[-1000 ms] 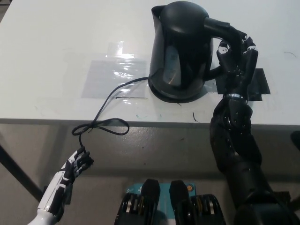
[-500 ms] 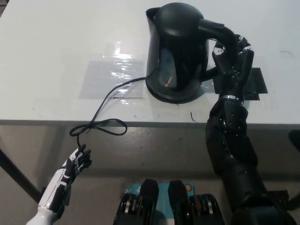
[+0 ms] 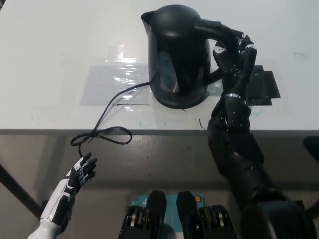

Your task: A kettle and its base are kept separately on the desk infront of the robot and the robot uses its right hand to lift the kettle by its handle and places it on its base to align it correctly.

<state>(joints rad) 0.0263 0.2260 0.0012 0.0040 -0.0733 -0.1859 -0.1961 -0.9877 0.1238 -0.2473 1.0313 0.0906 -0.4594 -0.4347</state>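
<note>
right hand (image 3: pixel 233 59) – fingers clamped on kettle (image 3: pixel 177 55) handle | base hidden beneath | left hand (image 3: pixel 79 174) – fingers apart

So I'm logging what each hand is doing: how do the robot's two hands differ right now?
The right hand is black and raised over the desk, at the handle of the kettle. The left hand is white with dark fingers, hangs below the desk edge and holds nothing, fingers apart, just under the looped cord. Both are five-fingered hands.
</note>
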